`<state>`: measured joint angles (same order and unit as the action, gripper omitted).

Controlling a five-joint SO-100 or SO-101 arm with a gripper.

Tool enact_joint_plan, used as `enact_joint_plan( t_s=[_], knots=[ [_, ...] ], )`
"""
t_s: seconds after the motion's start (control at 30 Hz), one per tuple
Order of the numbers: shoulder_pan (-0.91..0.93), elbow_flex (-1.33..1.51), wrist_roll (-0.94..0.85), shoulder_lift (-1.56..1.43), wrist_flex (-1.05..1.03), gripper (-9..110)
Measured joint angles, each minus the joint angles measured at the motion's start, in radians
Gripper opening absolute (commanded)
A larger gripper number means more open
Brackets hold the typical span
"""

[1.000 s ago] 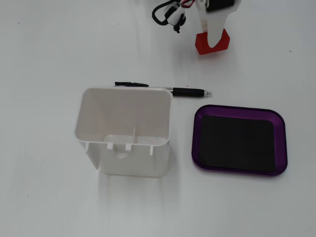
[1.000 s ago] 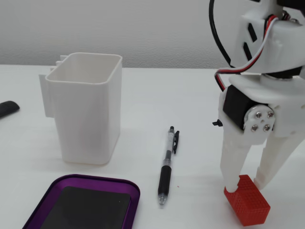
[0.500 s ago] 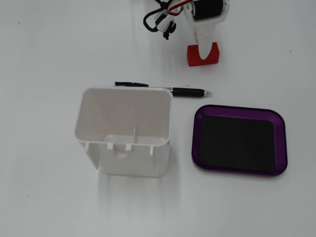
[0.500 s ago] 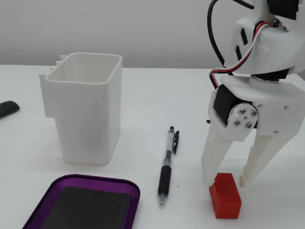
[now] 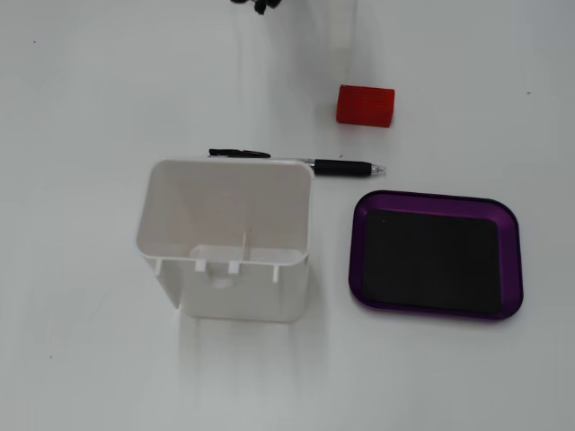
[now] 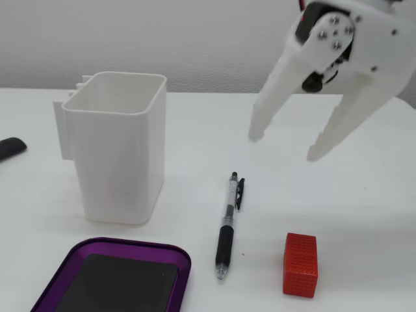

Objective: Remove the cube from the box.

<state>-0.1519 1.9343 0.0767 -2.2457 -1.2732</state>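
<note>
Cube (image 5: 366, 105), bright red and finely dotted, resting on bare white tabletop (image 5: 81, 359), outside the box (image 5: 511, 260) and well apart from it. Seen in a fixed view (image 6: 300, 264) lying on its long side, just beside the tip end of a black pen (image 6: 228, 227), not touching it. Box, a shallow purple tray with rounded corners and flat black floor, lying with nothing on that floor in both fixed views (image 6: 185, 260). Pen stretched between cube and tray, its clip end running along the far wall of a tall white container (image 5: 225, 238). Container upright and open-topped, just beside the tray, inner dividers visible from above. Tool (image 6: 285, 145) raised over the tabletop in a fixed view, two white fingers (image 6: 273, 97) spread wide apart, gripping nothing, tips pointing down toward the pen and cube, clear of both. Dark object (image 6: 10, 148) partly cut off at the left edge of that view, too little shown to identify.
</note>
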Motion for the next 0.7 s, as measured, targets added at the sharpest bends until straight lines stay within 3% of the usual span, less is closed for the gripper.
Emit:
enact_joint_plan(
  t_s=[0.23,0.57,0.7],
  knots=[
    [0.04,0.098,0.0,-0.434,-0.009,18],
    [0.322,0.592,0.0,-1.04,-0.006,18],
    [0.356,0.752,-0.008,-1.106,-0.009,18]
  ],
)
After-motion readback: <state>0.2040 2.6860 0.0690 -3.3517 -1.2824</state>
